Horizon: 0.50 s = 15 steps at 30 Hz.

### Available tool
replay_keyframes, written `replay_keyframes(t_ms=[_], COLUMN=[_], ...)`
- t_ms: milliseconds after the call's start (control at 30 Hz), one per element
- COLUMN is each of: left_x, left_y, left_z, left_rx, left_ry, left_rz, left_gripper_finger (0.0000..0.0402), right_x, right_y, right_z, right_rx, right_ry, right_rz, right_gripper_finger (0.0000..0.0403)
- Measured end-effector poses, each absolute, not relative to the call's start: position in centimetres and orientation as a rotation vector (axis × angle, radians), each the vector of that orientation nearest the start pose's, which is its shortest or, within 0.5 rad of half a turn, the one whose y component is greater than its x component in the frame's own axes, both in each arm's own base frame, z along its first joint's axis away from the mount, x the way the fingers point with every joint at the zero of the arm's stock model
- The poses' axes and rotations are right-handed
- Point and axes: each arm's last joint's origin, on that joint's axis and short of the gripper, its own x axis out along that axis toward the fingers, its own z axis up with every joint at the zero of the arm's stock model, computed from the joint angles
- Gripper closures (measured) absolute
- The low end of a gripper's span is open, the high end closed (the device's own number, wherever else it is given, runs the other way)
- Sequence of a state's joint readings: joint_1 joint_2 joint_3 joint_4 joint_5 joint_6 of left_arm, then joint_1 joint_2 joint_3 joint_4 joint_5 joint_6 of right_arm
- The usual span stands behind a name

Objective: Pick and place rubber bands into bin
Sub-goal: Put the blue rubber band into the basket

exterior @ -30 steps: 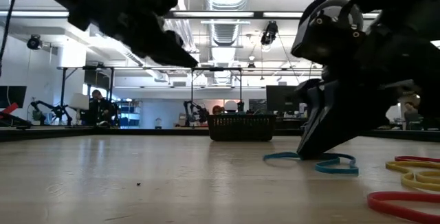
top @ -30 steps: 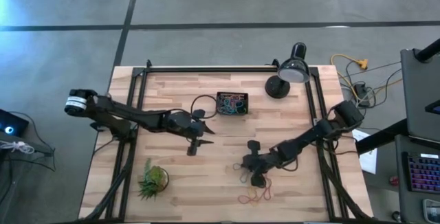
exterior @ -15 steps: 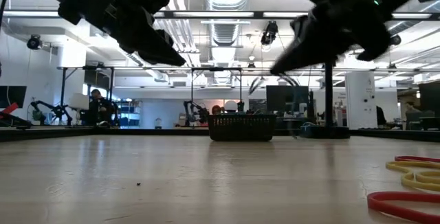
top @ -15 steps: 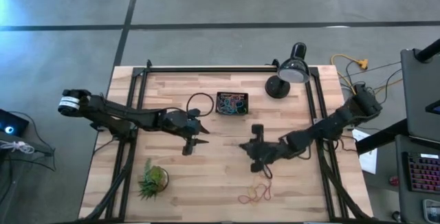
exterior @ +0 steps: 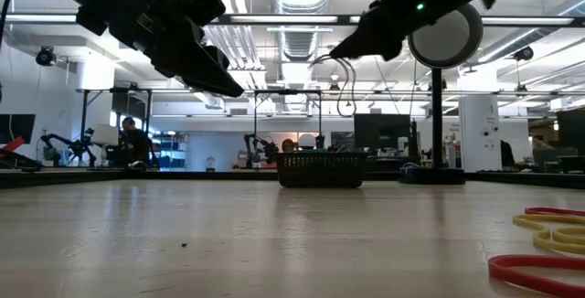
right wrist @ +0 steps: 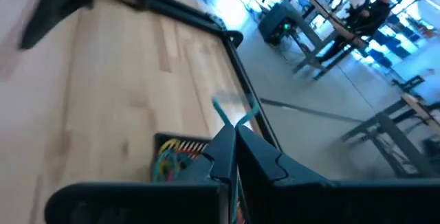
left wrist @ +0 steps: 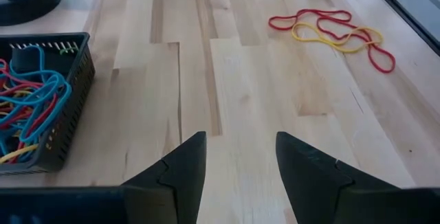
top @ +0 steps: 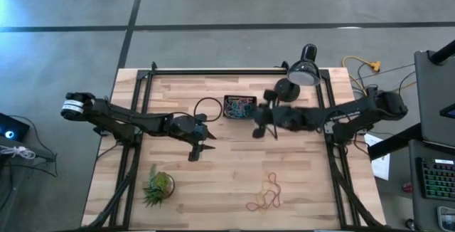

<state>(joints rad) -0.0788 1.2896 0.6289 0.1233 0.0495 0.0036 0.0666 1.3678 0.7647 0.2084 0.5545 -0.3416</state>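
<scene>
- Your right gripper [top: 260,120] hangs just beside the bin [top: 239,107], fingers pinched together on a blue rubber band [right wrist: 223,117]; only your right wrist view shows its colour.
- Your low view shows that band [exterior: 342,83] dangling above the bin [exterior: 321,169].
- Your left gripper [left wrist: 235,162], fingers apart and empty, waits near the bin's other side.
- Loose red and yellow bands [top: 264,196] lie well apart from the bin.

bins: 1 [top: 239,107] | lamps: 1 [top: 299,77] | plants: 1 [top: 158,186] | arms: 2 | loose bands [top: 265,196] near table's front edge: a few, tangled
</scene>
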Motion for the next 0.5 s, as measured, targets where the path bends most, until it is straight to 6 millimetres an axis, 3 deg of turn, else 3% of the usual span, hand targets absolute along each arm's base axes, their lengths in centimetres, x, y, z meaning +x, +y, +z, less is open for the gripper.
replay_keyframes(t_ms=[267, 500], left_x=[25.9, 25.9], left_y=[-2.2, -2.2], left_z=[20.5, 20.5], left_rx=[0.011, 0.011], left_ry=[0.539, 0.540], left_rz=[-0.126, -0.126], left_gripper_finger=[0.0241, 0.0241], right_x=[29.7, 30.7], right_y=[-6.0, -9.0], right_z=[22.8, 20.2], right_rx=[-0.355, -0.259], right_ry=[0.429, 0.436], right_rz=[-0.393, -0.361], right_gripper_finger=[0.0394, 0.0394])
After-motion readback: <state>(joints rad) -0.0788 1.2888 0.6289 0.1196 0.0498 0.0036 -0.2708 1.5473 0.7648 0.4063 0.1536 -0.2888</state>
